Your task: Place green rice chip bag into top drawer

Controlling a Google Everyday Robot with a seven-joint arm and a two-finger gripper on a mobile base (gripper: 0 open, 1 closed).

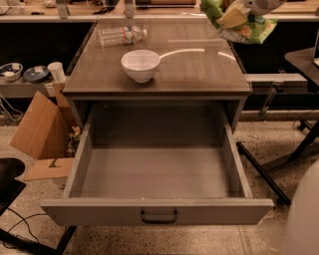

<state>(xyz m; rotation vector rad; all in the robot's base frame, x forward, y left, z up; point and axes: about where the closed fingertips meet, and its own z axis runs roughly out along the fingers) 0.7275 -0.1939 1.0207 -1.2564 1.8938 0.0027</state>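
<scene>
The tool (242,11) is clenched on the green rice chip bag (251,31), carrying it high above the tabletop's (199,69) far right corner, clear of the white bowl (141,64) and water bottle (122,36). The top drawer (154,211) stands open nearer, ready to receive it.

White bowl (141,63), water bottle (121,35) on tabletop (199,69) — cardboard box (40,127) at left.

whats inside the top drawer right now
Nothing visible in the top drawer: bare grey floor, though its front panel hides the nearest strip. The gripper holds the green rice chip bag outside it, at upper right.
</scene>
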